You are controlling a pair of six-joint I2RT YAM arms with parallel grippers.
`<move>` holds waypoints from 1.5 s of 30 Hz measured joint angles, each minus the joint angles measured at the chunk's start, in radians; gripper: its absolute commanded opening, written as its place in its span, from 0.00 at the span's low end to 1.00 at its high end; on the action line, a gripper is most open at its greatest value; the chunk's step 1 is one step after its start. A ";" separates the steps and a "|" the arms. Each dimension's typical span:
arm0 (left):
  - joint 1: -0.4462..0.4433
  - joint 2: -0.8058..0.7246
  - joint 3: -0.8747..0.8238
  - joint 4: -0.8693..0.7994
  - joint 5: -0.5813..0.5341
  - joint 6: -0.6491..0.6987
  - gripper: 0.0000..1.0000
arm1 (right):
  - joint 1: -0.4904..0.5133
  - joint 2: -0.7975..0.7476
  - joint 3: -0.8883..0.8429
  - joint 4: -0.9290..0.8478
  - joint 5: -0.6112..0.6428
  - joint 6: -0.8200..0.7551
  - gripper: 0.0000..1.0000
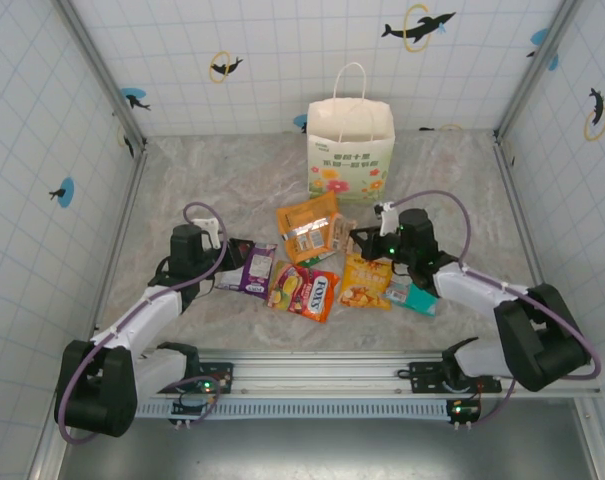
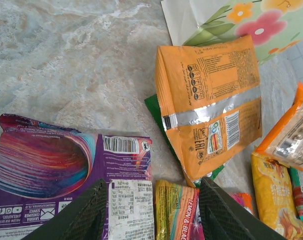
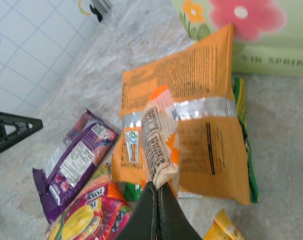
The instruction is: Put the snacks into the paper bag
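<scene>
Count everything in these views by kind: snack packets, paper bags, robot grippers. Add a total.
Glossy flat snack packets: 7 (orange packet, green packet under it, purple packet, red-yellow FOX'S packet, yellow-orange packet, teal-white packet, small tan packet in the right gripper)
Cream flower-print paper bag: 1
Black two-finger grippers: 2 (left gripper, right gripper)
Total: 10

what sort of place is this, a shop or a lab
Most likely a robot test booth, not a shop: left arm and right arm bolted to a rail, grid walls with dolphin stickers boxing in the table, snacks laid before a paper bag.
</scene>
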 measured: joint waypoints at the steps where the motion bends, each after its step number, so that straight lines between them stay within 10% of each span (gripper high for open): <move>1: 0.000 0.000 0.002 -0.001 0.000 0.000 0.51 | 0.000 -0.011 0.014 -0.014 0.005 -0.009 0.00; 16: -0.021 0.035 0.140 -0.008 0.016 0.005 0.50 | 0.000 -0.065 0.486 -0.237 0.048 -0.266 0.00; 45: -0.047 0.270 0.393 -0.006 0.081 0.058 0.49 | -0.240 0.484 1.149 -0.151 -0.144 -0.314 0.00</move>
